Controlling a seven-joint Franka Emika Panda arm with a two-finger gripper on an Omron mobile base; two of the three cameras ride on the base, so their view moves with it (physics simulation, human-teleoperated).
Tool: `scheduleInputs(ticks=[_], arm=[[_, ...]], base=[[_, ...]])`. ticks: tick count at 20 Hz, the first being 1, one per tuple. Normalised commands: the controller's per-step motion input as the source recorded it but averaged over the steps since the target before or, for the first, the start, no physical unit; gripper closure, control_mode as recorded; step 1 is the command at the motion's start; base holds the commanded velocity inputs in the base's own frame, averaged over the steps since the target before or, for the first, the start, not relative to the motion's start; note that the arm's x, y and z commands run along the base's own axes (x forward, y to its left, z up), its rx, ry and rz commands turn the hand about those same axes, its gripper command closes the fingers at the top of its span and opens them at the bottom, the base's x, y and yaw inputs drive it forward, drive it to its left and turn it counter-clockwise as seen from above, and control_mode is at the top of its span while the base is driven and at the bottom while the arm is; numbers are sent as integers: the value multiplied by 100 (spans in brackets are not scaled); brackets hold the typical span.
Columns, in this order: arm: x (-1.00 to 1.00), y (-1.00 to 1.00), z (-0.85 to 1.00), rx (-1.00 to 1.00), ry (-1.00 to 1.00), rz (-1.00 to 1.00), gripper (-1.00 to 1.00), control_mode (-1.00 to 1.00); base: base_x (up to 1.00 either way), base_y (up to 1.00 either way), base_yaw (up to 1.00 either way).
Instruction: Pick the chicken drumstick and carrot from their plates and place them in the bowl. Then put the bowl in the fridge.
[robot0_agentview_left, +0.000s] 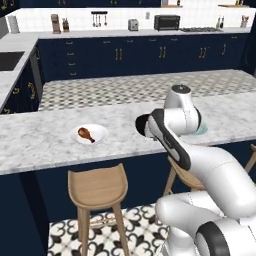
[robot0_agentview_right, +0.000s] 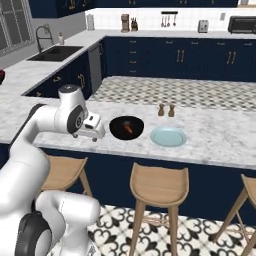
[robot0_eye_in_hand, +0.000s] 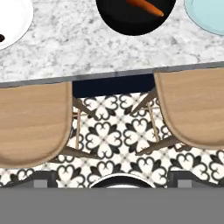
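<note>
The chicken drumstick (robot0_agentview_left: 86, 134) lies on the white plate (robot0_agentview_left: 100, 131) on the island counter. To its right stands the black bowl (robot0_agentview_right: 120, 131) with the orange carrot (robot0_agentview_right: 129, 129) inside. The pale blue plate (robot0_agentview_right: 168, 136) beside the bowl is bare. My gripper (robot0_agentview_right: 94, 135) hangs open and empty above the counter's front edge, left of the bowl. In the hand view its fingertips (robot0_eye_in_hand: 41, 179) stand wide apart, with the bowl (robot0_eye_in_hand: 131, 22), the carrot (robot0_eye_in_hand: 146, 6), the white plate (robot0_eye_in_hand: 13, 17) and the blue plate (robot0_eye_in_hand: 210, 15) along the top. The fridge is out of view.
Wooden stools (robot0_eye_in_hand: 30, 127) (robot0_eye_in_hand: 194, 109) stand under the counter's edge over a patterned floor. Two small shakers (robot0_agentview_right: 166, 110) stand behind the blue plate. A sink (robot0_agentview_right: 55, 52) sits on the far left counter, and navy cabinets line the back wall.
</note>
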Motion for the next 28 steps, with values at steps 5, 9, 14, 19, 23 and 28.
scheduleInputs(ticks=[5,9,14,19,23,28], arm=[[0,0,0,0,0,0,-100,100],[0,0,0,0,0,0,-100,100],[25,29,0,-1,1,0,-100,-100],[96,91,-3,0,4,6,-100,-100],[100,71,-18,0,5,8,-100,-100],[97,66,-33,0,7,10,-100,-100]], base=[[58,43,0],[48,36,0],[23,22,0],[0,0,0],[0,0,0],[0,0,0]])
